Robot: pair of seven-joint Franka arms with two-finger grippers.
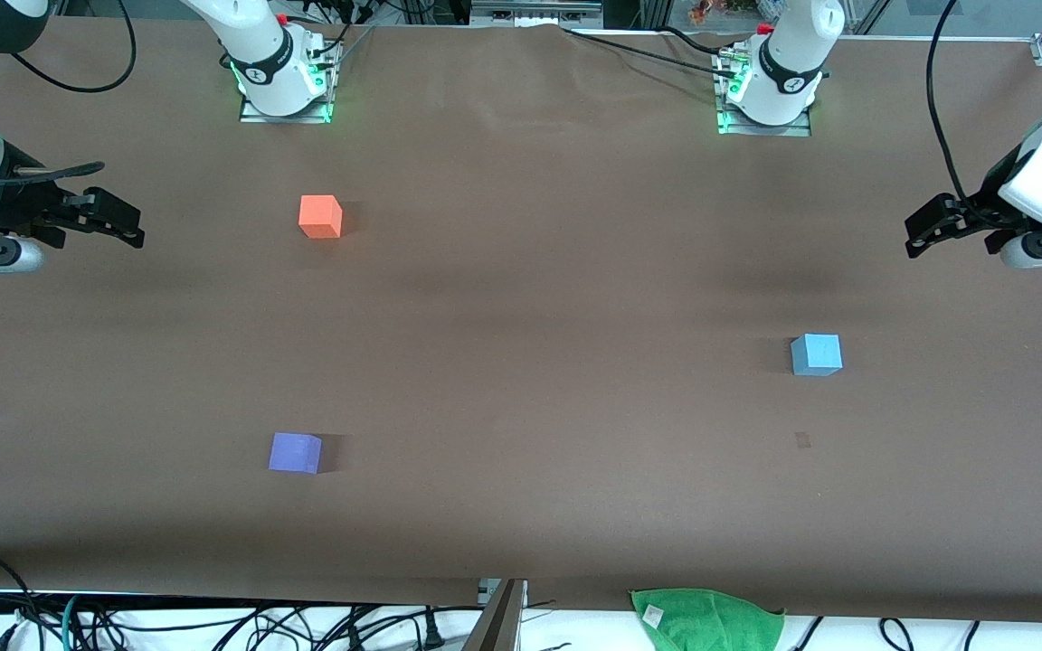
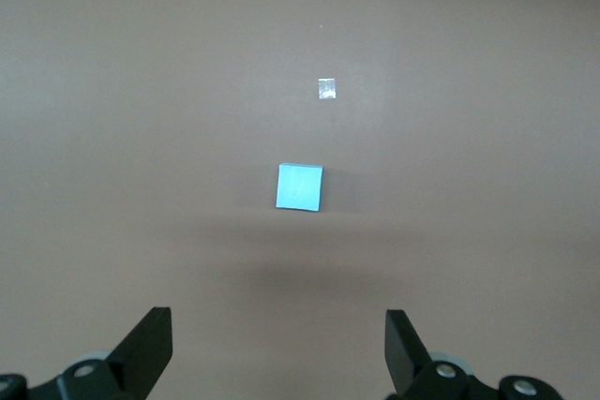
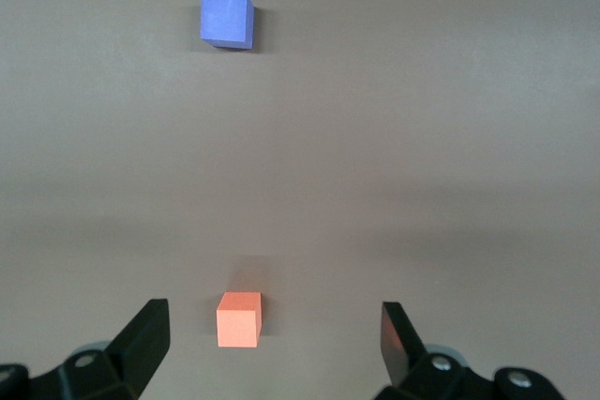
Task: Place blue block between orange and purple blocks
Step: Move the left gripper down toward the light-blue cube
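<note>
The blue block (image 1: 816, 353) sits on the brown table toward the left arm's end; it also shows in the left wrist view (image 2: 300, 186). The orange block (image 1: 320, 217) sits toward the right arm's end, near the robots' bases. The purple block (image 1: 295, 452) lies nearer to the front camera than the orange one, with bare table between them. Both show in the right wrist view, the orange block (image 3: 239, 318) and the purple block (image 3: 227, 19). My left gripper (image 1: 917, 233) (image 2: 278, 330) is open and empty, raised over the left arm's end of the table. My right gripper (image 1: 134, 228) (image 3: 272, 325) is open and empty, raised over the right arm's end.
A small pale patch (image 1: 802, 440) (image 2: 326, 89) lies on the table, nearer to the front camera than the blue block. A green cloth (image 1: 706, 619) hangs at the table's front edge. Cables and a metal post (image 1: 501, 617) lie along that edge.
</note>
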